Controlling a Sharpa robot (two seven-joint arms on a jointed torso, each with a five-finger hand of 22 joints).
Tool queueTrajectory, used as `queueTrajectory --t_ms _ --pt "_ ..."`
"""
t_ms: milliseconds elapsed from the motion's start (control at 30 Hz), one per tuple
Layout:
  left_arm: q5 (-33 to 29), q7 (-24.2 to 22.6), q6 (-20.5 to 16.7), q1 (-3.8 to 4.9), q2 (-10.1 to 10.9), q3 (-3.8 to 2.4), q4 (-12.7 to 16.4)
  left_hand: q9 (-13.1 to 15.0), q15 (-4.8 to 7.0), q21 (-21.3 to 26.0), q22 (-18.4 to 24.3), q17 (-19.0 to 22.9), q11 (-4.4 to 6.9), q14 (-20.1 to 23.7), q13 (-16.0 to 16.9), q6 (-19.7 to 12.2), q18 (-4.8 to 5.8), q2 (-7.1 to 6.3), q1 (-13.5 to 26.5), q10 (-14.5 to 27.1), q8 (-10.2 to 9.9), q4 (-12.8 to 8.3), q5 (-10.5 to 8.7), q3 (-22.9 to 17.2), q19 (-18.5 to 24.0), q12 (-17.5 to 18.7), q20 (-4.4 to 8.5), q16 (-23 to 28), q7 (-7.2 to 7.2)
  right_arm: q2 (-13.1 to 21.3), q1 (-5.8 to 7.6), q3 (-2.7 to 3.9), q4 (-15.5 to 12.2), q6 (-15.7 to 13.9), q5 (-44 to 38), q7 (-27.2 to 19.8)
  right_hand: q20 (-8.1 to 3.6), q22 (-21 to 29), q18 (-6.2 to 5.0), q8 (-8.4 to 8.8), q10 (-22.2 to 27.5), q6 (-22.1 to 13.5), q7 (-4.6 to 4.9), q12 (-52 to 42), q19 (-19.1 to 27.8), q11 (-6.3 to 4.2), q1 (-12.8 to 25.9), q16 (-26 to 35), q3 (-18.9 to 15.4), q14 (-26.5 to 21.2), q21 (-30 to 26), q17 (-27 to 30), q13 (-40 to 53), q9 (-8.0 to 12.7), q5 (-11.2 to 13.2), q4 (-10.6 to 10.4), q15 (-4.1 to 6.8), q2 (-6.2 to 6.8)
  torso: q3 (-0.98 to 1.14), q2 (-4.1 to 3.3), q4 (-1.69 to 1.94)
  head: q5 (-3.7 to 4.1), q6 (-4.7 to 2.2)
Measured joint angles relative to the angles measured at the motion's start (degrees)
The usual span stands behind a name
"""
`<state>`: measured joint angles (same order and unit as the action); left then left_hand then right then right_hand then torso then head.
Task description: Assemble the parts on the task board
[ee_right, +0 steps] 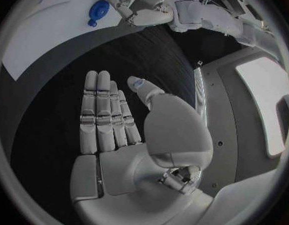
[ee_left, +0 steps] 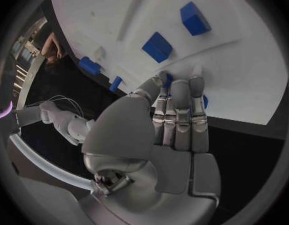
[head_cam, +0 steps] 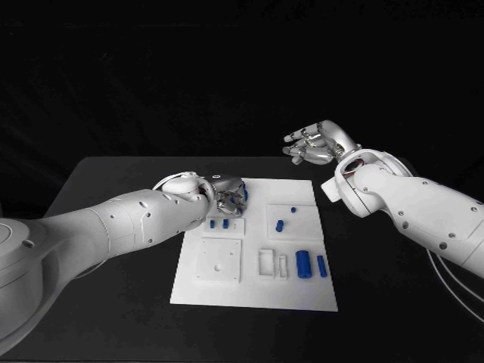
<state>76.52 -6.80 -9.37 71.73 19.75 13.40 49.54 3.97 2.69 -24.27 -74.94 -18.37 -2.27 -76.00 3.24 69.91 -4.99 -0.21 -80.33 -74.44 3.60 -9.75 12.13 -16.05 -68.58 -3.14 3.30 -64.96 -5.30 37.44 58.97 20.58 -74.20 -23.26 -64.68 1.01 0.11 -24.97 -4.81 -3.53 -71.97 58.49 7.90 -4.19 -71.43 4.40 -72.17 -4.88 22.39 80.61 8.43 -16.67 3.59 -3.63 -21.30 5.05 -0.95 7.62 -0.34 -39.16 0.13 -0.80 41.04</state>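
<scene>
Task board (head_cam: 253,291) lies mid-desk; left hand (head_cam: 227,195) sits at its far-left corner, fingers curled down onto a blue part (ee_left: 204,101), grasp unclear. Right hand (head_cam: 316,144) hovers off-board, fingers bent, holding nothing. Best: seat fingertips squarely before lifting, avoid nudging neighbouring parts (head_cam: 222,224).

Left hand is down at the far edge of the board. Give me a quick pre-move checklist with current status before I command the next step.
1. Left hand over the far left part of the task board: ok.
2. Left hand has a part secured: cannot tell; in the left wrist view its fingers lie together, reaching down to the board with a bit of blue beside them, but no grip is plain.
3. Right hand empty, fingers bent: ok.
4. Right hand clear of the board, raised beyond its far right corner: ok.
5. Large blue cylinder and slimmer blue piece lying near the board's right side, untouched: ok.
</scene>
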Motion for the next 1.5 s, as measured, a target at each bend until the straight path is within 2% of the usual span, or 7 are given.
queueTrajectory --t_ms 367,500,633,800,967,1200,1500 --pt "-0.7 -0.6 -2.1 -0.32 1.0 0.1 1.1 0.1 0.17 -0.4 0.0 0.0 0.11 -0.6 0.0 0.0 -0.01 0.23 -0.7 -0.1 0.0 -0.3 -0.44 0.1 0.3 0.0 0.3 0.7 0.02 0.1 0.0 0.0 0.0 -0.1 0.2 -0.1 0.0 1.7 0.0 0.0 0.0 0.0 0.0 0.0 0.0 0.0 0.2 0.0 -0.2 0.0 0.3 0.0 0.0 0.0 -0.2 -0.2 0.0 0.22 0.02 0.04 0.09 0.04 -0.15" --pt "-1.5 -0.6 -2.3 -0.42 1.6 -0.2 2.1 0.1 0.1 -0.4 0.0 -0.1 0.13 -0.9 0.0 0.0 0.05 0.43 -0.5 -0.2 0.0 -0.3 -0.44 0.2 0.1 0.0 0.52 0.7 0.03 0.1 0.0 0.0 0.0 -0.1 0.2 -0.1 0.0 1.7 0.0 0.0 0.0 0.0 0.0 0.0 0.0 0.0 0.2 0.0 -0.2 0.0 0.3 0.0 0.0 0.0 -0.2 -0.2 0.0 0.22 0.01 0.04 0.1 0.04 -0.16" --pt "-2.3 -0.6 -2.5 -0.56 2.3 -1.27 3.3 0.1 0.16 -0.4 0.0 -0.1 0.18 -1.0 0.0 0.0 0.07 0.62 -0.3 -0.2 0.0 -0.4 -0.45 0.2 0.1 0.1 0.52 0.7 0.03 0.2 0.0 0.0 -0.1 -0.1 0.3 -0.1 0.0 2.3 0.0 0.0 0.0 0.0 0.0 0.0 0.0 0.0 0.2 0.0 -0.4 0.0 0.7 0.0 0.0 0.0 -0.2 -0.4 0.0 0.22 0.0 0.04 0.12 0.01 -0.23" --pt "-3.4 -0.6 -2.6 -0.51 3.8 -3.56 5.6 0.1 0.16 -0.4 0.0 -0.1 0.19 -1.0 0.0 0.0 0.08 0.68 -0.2 -0.2 0.0 -0.4 -0.66 0.2 0.1 0.1 0.52 0.7 0.03 0.4 0.0 0.0 -0.1 -0.1 0.4 -0.2 0.0 2.5 0.0 0.0 0.0 0.0 -0.01 0.0 0.0 0.0 0.2 0.0 -0.4 0.0 0.7 0.0 0.0 0.0 -0.5 -0.4 0.0 0.22 -0.02 0.05 0.19 -0.06 -0.25" --pt "-4.2 -0.5 -2.6 0.08 5.5 -4.64 7.5 0.0 0.35 -0.4 0.0 -0.2 0.2 -1.2 0.0 0.0 0.15 0.67 -0.2 -0.2 0.0 -0.4 -0.66 0.2 -0.1 0.0 0.72 1.1 0.03 0.7 0.0 0.0 -0.2 -0.2 0.5 -0.2 0.0 2.6 -0.01 0.0 0.0 0.0 -0.01 0.0 0.0 0.0 0.2 0.0 -0.4 0.0 0.7 0.0 0.0 0.0 -0.5 -0.4 0.0 0.22 -0.03 0.07 0.24 -0.15 -0.24" --pt "-4.9 -0.5 -2.1 1.2 8.6 -5.13 9.8 0.0 0.35 -0.4 0.0 -0.2 0.21 -1.2 0.0 0.0 0.22 0.66 -0.2 -0.2 0.0 -0.4 -0.67 0.3 -0.1 0.0 0.72 1.3 0.03 1.0 0.0 0.0 -0.3 -0.2 0.6 -0.2 0.0 2.8 0.0 0.0 0.0 0.0 -0.01 0.0 0.0 0.0 0.2 0.0 -0.4 0.0 0.9 0.0 0.0 0.0 -0.7 -0.4 0.0 0.22 -0.07 0.07 0.26 -0.36 -0.35" --pt "-5.6 -0.4 -0.3 1.37 10.8 -5.14 10.3 0.0 0.35 -0.4 0.0 -0.2 0.22 -1.2 0.0 0.0 0.52 0.65 -0.2 -0.2 0.0 -0.4 -0.88 0.3 -0.1 0.0 0.71 1.5 0.01 1.1 0.0 0.0 -0.2 -0.2 0.6 -0.2 0.0 2.9 -0.01 0.0 0.0 0.0 -0.01 0.0 0.0 0.0 0.2 0.0 -0.4 0.0 0.9 0.0 0.0 0.0 -0.7 -0.4 0.0 0.22 -0.08 -0.01 0.19 -0.77 -0.31"
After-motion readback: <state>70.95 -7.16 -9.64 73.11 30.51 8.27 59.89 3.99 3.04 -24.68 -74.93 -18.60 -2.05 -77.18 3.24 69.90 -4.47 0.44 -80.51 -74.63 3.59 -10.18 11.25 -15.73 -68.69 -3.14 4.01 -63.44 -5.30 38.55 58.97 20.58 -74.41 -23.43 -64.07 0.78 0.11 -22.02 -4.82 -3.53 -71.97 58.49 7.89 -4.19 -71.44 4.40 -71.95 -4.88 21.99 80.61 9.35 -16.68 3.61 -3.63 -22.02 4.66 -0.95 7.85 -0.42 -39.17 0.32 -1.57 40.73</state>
